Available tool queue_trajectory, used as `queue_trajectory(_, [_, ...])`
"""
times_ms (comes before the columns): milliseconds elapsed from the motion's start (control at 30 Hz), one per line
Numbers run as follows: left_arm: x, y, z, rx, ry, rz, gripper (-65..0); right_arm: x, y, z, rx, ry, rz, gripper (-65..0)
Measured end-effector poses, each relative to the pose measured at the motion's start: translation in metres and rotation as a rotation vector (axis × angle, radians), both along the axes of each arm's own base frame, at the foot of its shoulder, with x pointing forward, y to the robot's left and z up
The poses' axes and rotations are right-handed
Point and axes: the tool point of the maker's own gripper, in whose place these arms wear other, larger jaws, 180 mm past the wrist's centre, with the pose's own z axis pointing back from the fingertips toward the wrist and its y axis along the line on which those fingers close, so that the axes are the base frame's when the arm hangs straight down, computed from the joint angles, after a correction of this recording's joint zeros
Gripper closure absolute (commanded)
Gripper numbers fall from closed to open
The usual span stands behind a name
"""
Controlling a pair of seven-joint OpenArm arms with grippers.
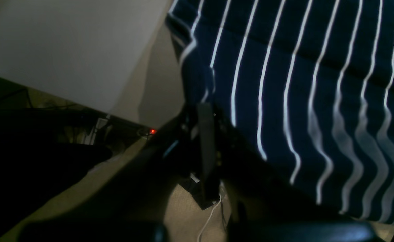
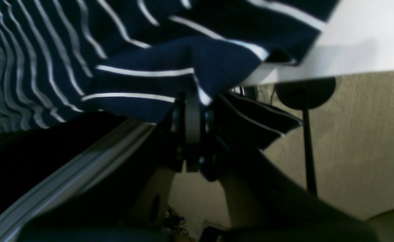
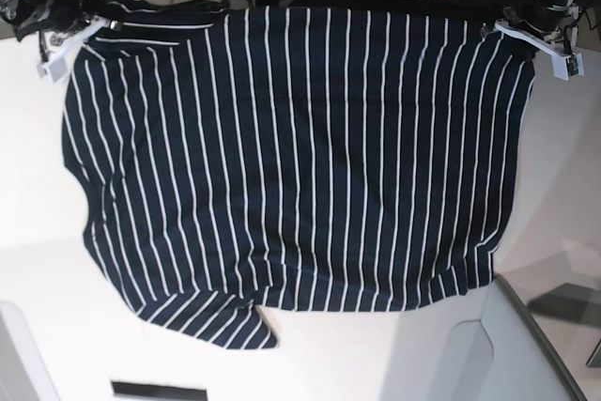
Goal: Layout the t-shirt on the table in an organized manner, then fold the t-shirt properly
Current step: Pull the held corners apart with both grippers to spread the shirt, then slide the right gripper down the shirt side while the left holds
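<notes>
You are holding the dark navy white-striped fabric t-shirt (image 3: 291,157) spread across the white matte surface (image 3: 28,194) | left gripper (image 3: 526,30) clenching its corner | right gripper (image 3: 80,25) clenching the opposite corner.

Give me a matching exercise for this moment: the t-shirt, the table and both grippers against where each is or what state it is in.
Things:
1. t-shirt
2. table
3. left gripper
4. right gripper

Places or states:
A. white surface under the garment
B. shut on the shirt's corner at the base view's upper right
C. spread wide, stretched between the two arms
D. shut on the shirt's corner at the base view's upper left

Pairs: 1-C, 2-A, 3-B, 4-D
</notes>
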Motion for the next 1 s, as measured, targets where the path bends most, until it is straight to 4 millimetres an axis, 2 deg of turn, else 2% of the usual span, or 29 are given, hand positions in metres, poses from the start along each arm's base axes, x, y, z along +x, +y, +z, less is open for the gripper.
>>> queue_trajectory(67, [0.0, 0.001, 0.0, 0.002, 0.0, -0.001, 0.0, -0.011, 0.006, -0.001, 0.026, 0.071, 0.038, -18.6])
queue_trajectory(167, [0.0, -0.001, -0.001, -0.001, 0.001, 0.001, 0.0, -0.004, 0.007, 0.004, 0.058, 0.044, 0.009, -37.1])
queue_trajectory(233, [-0.001, -0.002, -0.002, -0.005, 0.001, 0.007, 0.0, 0.008, -0.008, 0.01, 0.052, -0.023, -0.075, -42.0])
queue_trajectory(333, [-0.002, -0.004, -0.003, -0.01, 0.001, 0.01, 0.0, 0.023, -0.05, 0.018, -0.049, -0.118, -0.189, -39.0])
queue_trajectory(400, [-0.001, -0.005, -0.003, -0.013, -0.002, 0.009, 0.0, 0.037, -0.068, 0.022, -0.115, -0.152, -0.209, -31.5])
queue_trajectory(467, [-0.001, -0.005, -0.003, -0.012, -0.001, 0.009, 0.0, 0.068, -0.069, 0.028, -0.142, -0.208, -0.184, -17.9])
queue_trajectory(533, [0.001, -0.004, -0.002, -0.009, -0.005, 0.009, 0.0, 0.105, -0.056, 0.034, -0.131, -0.27, -0.139, -3.9])
queue_trajectory(567, [0.005, -0.004, -0.001, -0.009, -0.014, 0.01, 0.0, 0.123, -0.05, 0.035, -0.115, -0.294, -0.132, 0.0])
queue_trajectory(633, [0.01, -0.005, 0.0, -0.012, -0.026, 0.008, 0.0, 0.149, -0.04, 0.026, -0.085, -0.287, -0.12, -2.1])
queue_trajectory(667, [0.011, -0.005, 0.0, -0.017, -0.03, 0.01, 0.0, 0.154, -0.036, 0.019, -0.075, -0.264, -0.113, -1.4])
queue_trajectory(800, [0.007, -0.005, -0.002, -0.014, -0.017, 0.012, 0.0, 0.162, -0.035, -0.008, -0.079, -0.193, -0.125, 0.0])
queue_trajectory(1000, [0.007, -0.004, -0.002, -0.014, -0.018, 0.012, 0.0, 0.172, -0.046, -0.02, -0.138, -0.216, -0.15, 0.0])
